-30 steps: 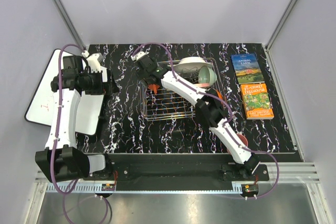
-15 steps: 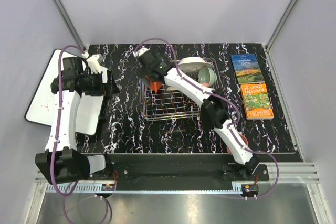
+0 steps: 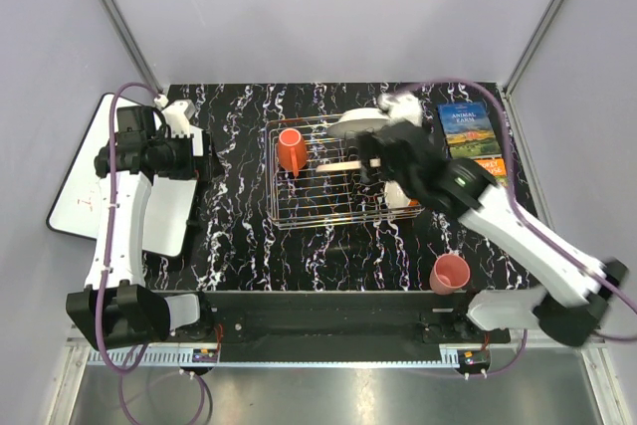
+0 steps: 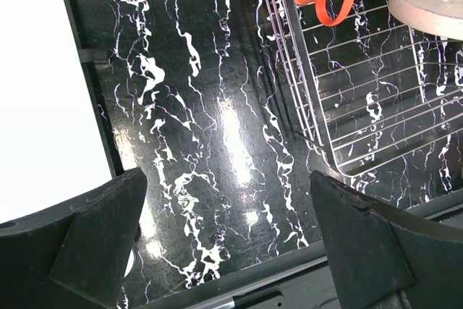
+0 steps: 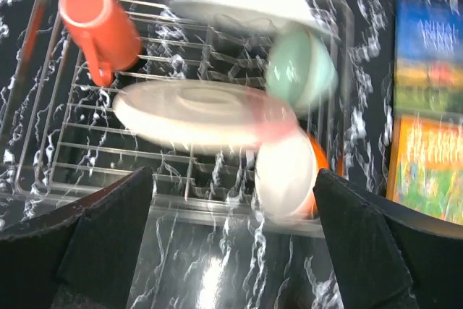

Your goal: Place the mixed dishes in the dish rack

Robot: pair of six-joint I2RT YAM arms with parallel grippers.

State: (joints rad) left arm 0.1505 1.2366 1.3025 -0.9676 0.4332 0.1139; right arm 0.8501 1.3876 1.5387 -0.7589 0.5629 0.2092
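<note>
A white board [image 3: 75, 181] was seen at the left of the overhead view, lying partly off the black marbled table [image 3: 239, 236]. The left claw [image 4: 226, 177] was held over the table between board and rack, its fingers [image 4: 101, 229] spread wide with nothing gripped.

The wire rack [image 3: 309, 208] was set flat in the middle of the table. An orange-red mug [image 3: 291, 149] was placed in its upper left corner. A white plate [image 3: 358, 123] was propped at the rack's top edge. A pink-and-cream plate [image 5: 202, 113] was seen across the rack's middle. A mint bowl [image 5: 300, 66] was stood on edge just right of the white plate. An orange bowl [image 5: 286, 171], white inside, was seen in the rack's lower right corner. The right wrist view was blurred.

The right claw [image 5: 233, 175] was held above the rack's right side, spread wide and empty.

A pink cup [image 3: 450, 274] was left upright on the table at lower right, outside the rack. Two books [image 3: 468, 128] were laid at the table's right edge.
</note>
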